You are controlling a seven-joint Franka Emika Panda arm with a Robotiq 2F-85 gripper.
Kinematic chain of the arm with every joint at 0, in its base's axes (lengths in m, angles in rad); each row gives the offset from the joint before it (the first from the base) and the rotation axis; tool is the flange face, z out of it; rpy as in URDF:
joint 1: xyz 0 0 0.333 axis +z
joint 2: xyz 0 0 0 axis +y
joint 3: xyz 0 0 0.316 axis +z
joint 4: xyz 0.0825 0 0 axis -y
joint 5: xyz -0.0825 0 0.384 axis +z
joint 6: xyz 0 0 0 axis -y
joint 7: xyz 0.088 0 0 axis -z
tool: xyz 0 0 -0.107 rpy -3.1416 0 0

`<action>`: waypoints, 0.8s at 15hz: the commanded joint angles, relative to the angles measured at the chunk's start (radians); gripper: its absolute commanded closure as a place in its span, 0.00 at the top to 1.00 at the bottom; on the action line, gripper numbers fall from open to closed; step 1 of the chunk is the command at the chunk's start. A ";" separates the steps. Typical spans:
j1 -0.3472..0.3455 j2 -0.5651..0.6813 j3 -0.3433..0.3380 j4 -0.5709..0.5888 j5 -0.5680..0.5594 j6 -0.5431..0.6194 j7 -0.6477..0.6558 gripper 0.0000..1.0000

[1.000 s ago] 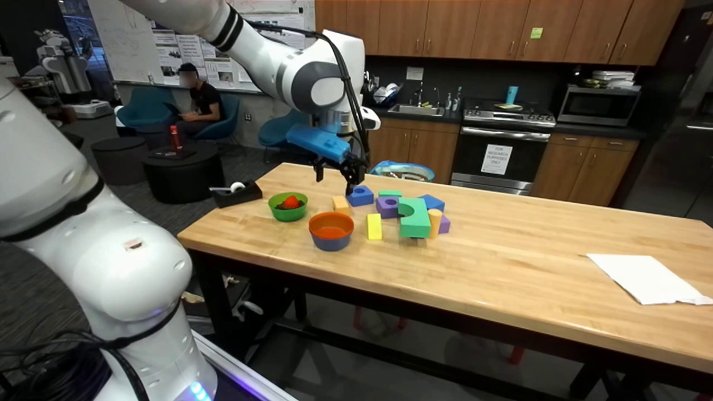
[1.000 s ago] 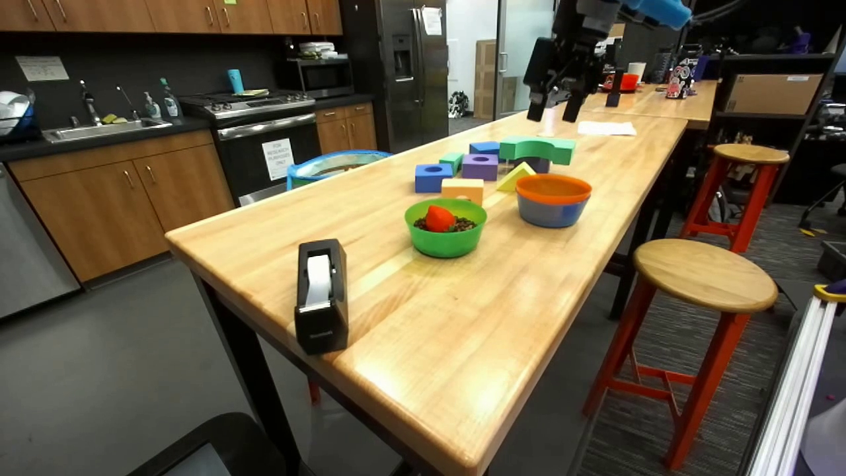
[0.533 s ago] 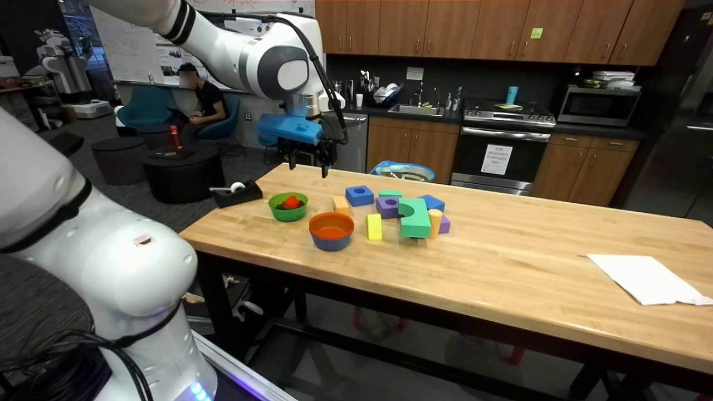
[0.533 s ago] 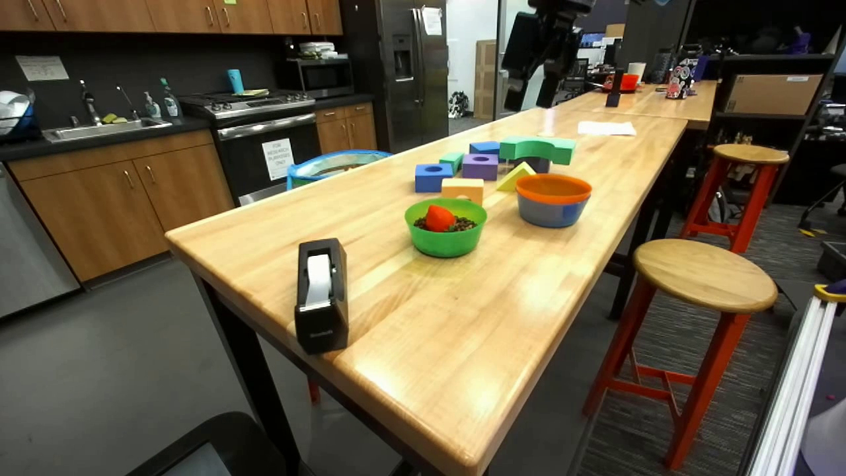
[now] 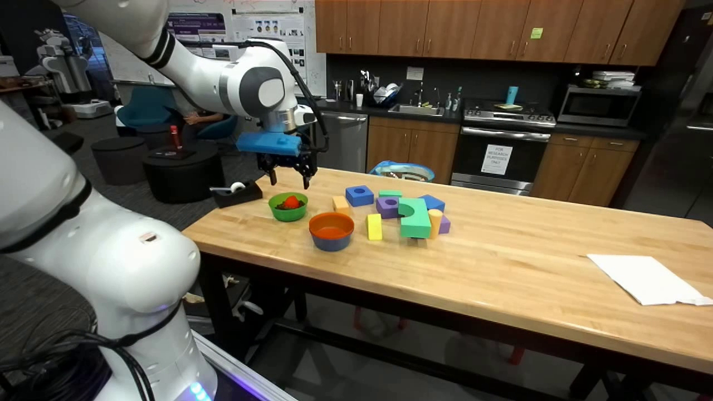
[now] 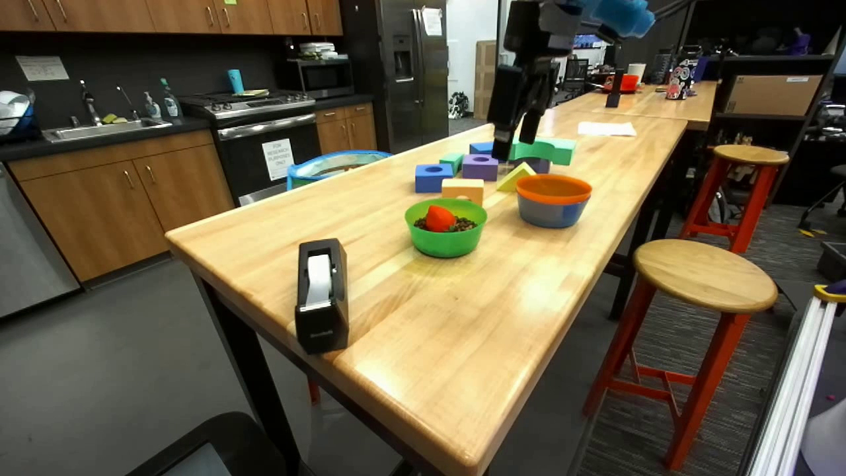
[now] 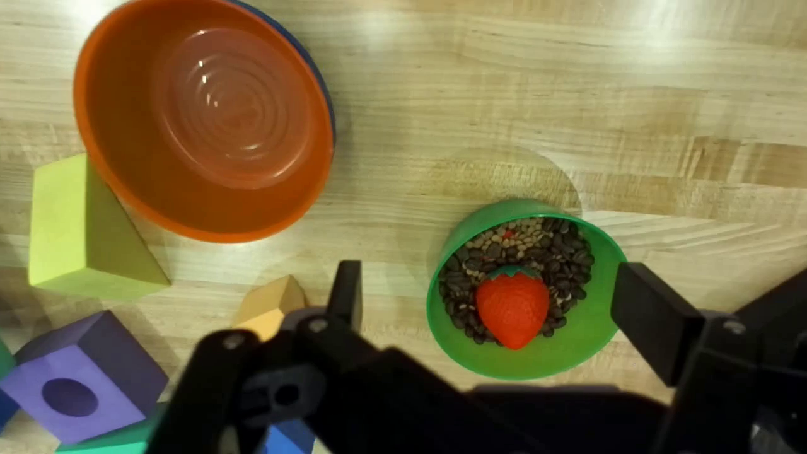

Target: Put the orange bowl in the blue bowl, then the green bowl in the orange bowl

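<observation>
Green bowl [image 7: 575, 345], below the tool [image 5: 289, 184], shows between its 2 parted fingers [image 7: 656, 321].

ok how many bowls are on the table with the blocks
3. The green bowl stands apart, nearest the black tape dispenser; the orange bowl sits inside the blue bowl, next to the yellow block. Another hidden beneath the orange one can't be ruled out.
</observation>
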 commanded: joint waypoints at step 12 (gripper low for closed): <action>0.012 0.213 0.089 0.073 -0.082 0.009 0.221 1.00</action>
